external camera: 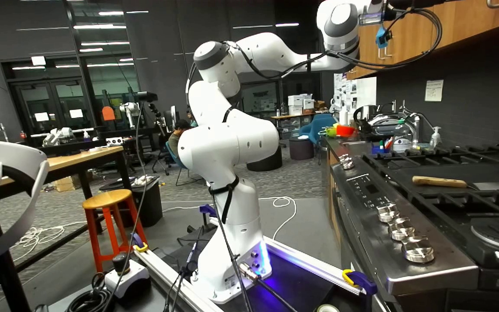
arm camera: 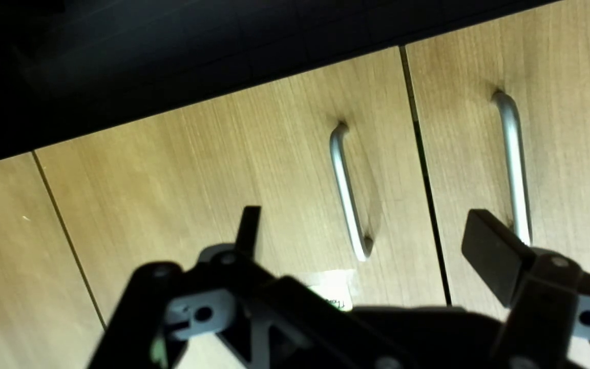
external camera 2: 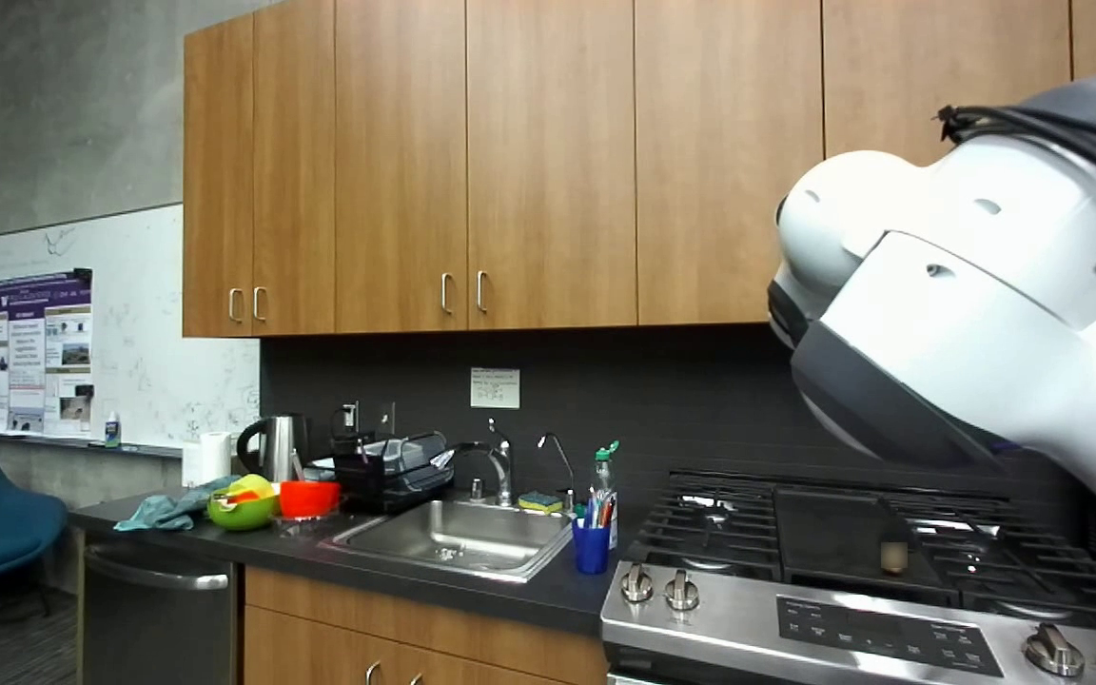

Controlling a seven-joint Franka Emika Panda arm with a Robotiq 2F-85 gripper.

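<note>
1. The end effector point(arm camera: 363, 220) is being held wide; nothing is being gripped yet.
2. In the wrist view, the left handle point(arm camera: 345, 189) is being shown between its fingers point(arm camera: 494, 256).
3. The wooden door point(arm camera: 197, 174) is being seen closed.

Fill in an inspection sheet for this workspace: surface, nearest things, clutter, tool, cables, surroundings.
Surface: dark counter with a sink, stove beside it.
Nearest things: metal handle and second handle on shut cabinet doors.
Clutter: green bowl, red bowl and blue cup on the counter; wooden-handled utensil on the stove.
Tool: open, holding nothing; one handle shows between its fingers in the wrist view.
Cables: black cables loop out near the far end of the robot arm; white cable on the floor.
Surroundings: person seated in the background; wooden-topped stool.
</note>
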